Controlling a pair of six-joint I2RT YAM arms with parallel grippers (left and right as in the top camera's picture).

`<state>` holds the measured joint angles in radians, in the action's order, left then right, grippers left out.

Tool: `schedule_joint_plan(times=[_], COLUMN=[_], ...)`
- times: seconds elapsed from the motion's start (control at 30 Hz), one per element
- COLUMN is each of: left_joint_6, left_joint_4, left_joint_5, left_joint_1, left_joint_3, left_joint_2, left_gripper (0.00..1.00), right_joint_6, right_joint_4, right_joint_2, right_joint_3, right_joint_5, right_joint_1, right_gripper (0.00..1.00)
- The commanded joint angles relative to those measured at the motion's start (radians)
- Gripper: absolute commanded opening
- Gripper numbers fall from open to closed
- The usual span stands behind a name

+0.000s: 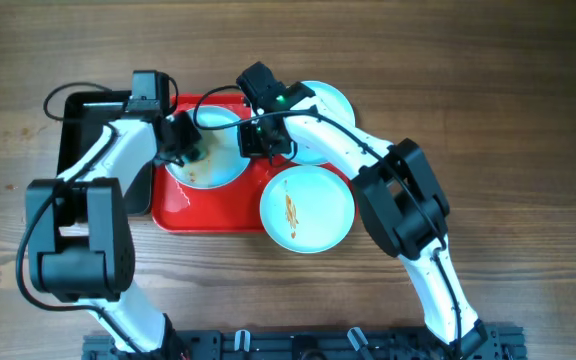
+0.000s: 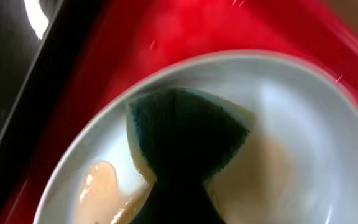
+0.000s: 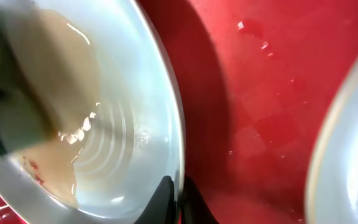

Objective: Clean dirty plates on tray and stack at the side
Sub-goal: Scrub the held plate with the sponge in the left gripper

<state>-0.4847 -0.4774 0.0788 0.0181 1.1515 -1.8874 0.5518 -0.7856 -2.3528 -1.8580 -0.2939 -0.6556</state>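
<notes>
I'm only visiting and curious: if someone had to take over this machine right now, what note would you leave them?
Left gripper: shut on a sponge, pressed on the brown-smeared plate on the red tray.
Right gripper: clamped on that plate's rim.
Second plate: orange smear, overhanging the tray's near edge.
Third plate: tray's far right corner, mostly hidden by the arm; cleanliness unclear.
Done: nothing stacked yet.
Left: finish scrubbing, clean the rest, stack all beside the tray.
</notes>
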Motion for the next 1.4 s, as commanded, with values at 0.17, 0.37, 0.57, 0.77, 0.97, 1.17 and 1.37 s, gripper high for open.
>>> schedule_joint_plan(times=[0.17,0.37,0.57,0.77,0.97,1.17,1.37], left_joint_6=[0.304,0.454,0.033,-0.162,0.097,-0.016,-0.242], left_joint_4=[-0.055,-0.325,-0.384,-0.353,-0.527,-0.557,-0.452], left_joint_5=[0.124,0.171,-0.177,-0.093,0.211,0.048,-0.08], left_joint_1=[0.067,0.067,0.067,0.067,0.067,0.058,0.064], left_joint_3=[-0.014,-0.014,-0.014,-0.006,0.13,0.171,0.018], left_joint_2=[-0.032,-0.032,-0.032,-0.032,-0.031,-0.032,-0.032], left_gripper=[0.04,0.04,0.04,0.04,0.04,0.04,0.04], right_joint_6=[-0.026,-0.026,-0.025,-0.026,-0.026,-0.027,-0.027], right_joint_4=[-0.016,-0.015,-0.013,-0.009,-0.008,-0.01,-0.008], right_joint_2=[-0.017,-0.017,-0.017,-0.017,-0.017,-0.017,-0.017], right_joint_3=[0.0,0.0,0.0,0.0,0.0,0.0,0.0], right_joint_5=[0.03,0.03,0.03,0.03,0.03,0.03,0.03], right_joint_1=[0.002,0.002,0.002,0.002,0.002,0.002,0.002], right_gripper=[0.04,0.05,0.04,0.04,0.04,0.04,0.04])
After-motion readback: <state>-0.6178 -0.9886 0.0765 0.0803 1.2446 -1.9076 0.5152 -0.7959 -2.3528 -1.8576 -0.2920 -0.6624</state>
